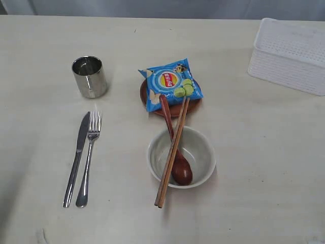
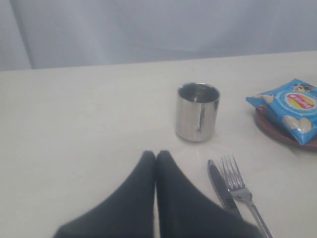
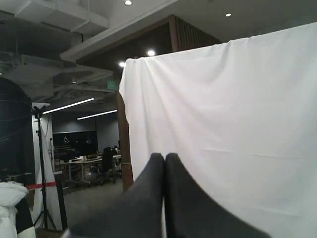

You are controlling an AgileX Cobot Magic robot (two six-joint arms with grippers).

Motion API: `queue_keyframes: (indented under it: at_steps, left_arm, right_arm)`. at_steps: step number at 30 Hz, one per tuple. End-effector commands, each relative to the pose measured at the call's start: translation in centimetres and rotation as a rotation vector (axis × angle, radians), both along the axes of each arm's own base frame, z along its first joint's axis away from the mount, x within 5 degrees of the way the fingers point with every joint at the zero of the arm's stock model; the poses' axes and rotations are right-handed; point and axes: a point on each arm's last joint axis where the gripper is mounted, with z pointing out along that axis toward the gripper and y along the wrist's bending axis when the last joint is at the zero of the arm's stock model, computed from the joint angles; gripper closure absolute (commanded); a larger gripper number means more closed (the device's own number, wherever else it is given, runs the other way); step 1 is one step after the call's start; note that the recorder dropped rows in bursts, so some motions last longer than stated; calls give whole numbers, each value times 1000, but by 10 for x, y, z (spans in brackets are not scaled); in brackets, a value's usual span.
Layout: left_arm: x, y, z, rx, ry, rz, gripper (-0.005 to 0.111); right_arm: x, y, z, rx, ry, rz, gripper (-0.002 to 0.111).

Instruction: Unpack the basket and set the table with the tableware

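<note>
The white basket [image 1: 290, 55] stands at the table's [image 1: 254, 152] far right. A steel cup [image 1: 90, 76] [image 2: 197, 112] stands upright at the left, with the knife [image 1: 77, 157] [image 2: 223, 188] and fork [image 1: 89, 158] [image 2: 241, 191] side by side in front of it. The pale bowl [image 1: 198, 152] holds a dark spoon [image 1: 179, 165], and wooden chopsticks [image 1: 172, 152] lie across it. Behind, a brown plate [image 1: 172, 109] carries a blue chip bag [image 1: 170, 84] [image 2: 291, 108]. My left gripper [image 2: 156, 154] is shut and empty, high over the table and well away from the cup. My right gripper [image 3: 164, 157] is shut, pointing away from the table.
A pale curtain [image 2: 158, 29] hangs behind the table's far edge. The right wrist view shows only a white drape [image 3: 237, 129] and a dim room beyond. Neither arm appears in the exterior view.
</note>
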Motion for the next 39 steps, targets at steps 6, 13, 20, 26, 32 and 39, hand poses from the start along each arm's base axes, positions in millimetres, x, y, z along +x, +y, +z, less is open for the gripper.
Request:
queue_keyframes:
  at_steps: [6,13,20,26,32,39]
  left_arm:
    - [0,0,0,-12,-3,1,107]
    - [0,0,0,-12,-3,1,107]
    - [0,0,0,-10,-3,1,107]
    - [0,0,0,-7,-4,2,107]
    - [0,0,0,-4,-4,2,107]
    - [0,0,0,-4,-4,2,107]
  right_arm:
    - [-20,-18,6,56,-69,7,109]
    - [-15,10,2,8,-24,-79,109]
    - [2,75,-15,-68,136,34,109]
    - [33,114,-29,-200,109,-113,109]
    - [74,140,-45,-316,-3,-362,109]
    - [114,153,-71,-276,-26,-560,109]
